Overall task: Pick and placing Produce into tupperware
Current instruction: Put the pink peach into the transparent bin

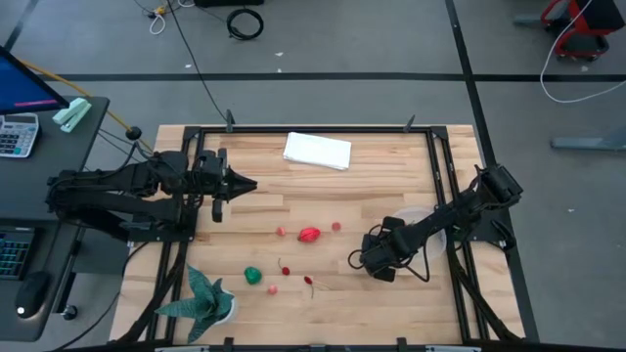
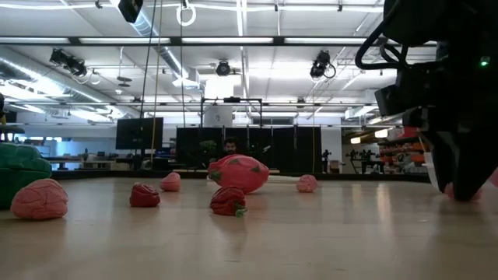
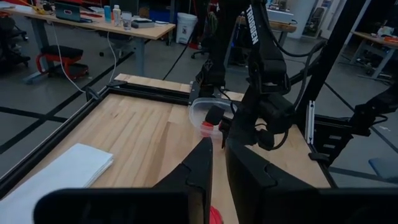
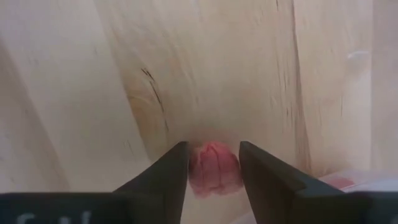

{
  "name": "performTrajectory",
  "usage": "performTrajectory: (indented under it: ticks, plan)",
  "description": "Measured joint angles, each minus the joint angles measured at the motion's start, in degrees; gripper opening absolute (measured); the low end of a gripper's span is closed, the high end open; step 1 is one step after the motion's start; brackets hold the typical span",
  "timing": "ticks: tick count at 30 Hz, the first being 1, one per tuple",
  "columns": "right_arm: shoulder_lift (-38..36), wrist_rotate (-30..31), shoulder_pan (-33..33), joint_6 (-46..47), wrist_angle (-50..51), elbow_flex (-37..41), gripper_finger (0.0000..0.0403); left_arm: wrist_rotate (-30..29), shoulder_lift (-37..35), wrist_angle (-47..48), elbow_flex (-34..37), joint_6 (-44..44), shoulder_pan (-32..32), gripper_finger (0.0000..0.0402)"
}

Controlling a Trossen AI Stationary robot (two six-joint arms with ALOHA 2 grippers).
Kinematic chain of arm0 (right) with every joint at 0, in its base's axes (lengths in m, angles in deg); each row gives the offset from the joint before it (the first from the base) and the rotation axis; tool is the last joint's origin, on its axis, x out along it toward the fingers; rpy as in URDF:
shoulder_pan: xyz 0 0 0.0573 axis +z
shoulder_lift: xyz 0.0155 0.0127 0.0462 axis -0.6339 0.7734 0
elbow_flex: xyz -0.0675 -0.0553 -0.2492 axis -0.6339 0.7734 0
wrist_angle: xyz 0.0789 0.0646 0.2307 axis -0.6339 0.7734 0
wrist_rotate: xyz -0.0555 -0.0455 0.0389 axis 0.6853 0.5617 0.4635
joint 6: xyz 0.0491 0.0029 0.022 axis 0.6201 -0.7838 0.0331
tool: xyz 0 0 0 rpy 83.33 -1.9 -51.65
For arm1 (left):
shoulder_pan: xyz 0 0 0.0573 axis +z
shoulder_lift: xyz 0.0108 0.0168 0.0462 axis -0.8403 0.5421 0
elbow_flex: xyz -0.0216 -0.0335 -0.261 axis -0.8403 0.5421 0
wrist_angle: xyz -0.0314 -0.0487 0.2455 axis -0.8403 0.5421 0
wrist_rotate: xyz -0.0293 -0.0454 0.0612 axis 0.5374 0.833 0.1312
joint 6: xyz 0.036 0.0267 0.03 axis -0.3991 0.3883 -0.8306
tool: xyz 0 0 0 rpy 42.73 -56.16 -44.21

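My right gripper (image 1: pixel 377 262) points down at the table's right middle and is shut on a small pink produce piece (image 4: pixel 214 168). The clear tupperware (image 1: pixel 433 227) stands just behind it, partly under the right arm. The larger red piece (image 1: pixel 309 235), three pink bits (image 1: pixel 280 232) (image 1: pixel 335 226), the green piece (image 1: pixel 253 276) and small red bits (image 1: pixel 286 270) lie loose on the wood. In the low view the red piece (image 2: pixel 239 173) lies among smaller bits. My left gripper (image 1: pixel 240 184) waits part open above the table's left side. My right gripper pinches the pink piece (image 4: pixel 214 163) between its two fingers (image 4: pixel 171 174), one on each side, coming from above and pointing down. The piece sits at table height (image 2: pixel 451 189); whether it is lifted clear cannot be told.
A white folded cloth (image 1: pixel 317 151) lies near the far edge. A spiky teal plant (image 1: pixel 201 298) stands at the near left corner. A black frame (image 1: pixel 435 166) rims the table. Bare wood lies between the cloth and the produce.
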Motion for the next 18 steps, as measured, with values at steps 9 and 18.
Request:
performTrajectory:
  ticks: [9, 18]
  plan:
    - [0.06, -0.11, -0.04, 1.00, 0.05, -0.82, 0.0033, -0.01, 0.01, -0.05, 0.00, 0.02, 0.01, 0.0044]
    - [-4.39, 15.23, 0.58, -0.35, 10.64, -9.73, 0.0028, -0.01, 0.01, -0.07, 0.00, 0.02, -0.01, 0.0041]
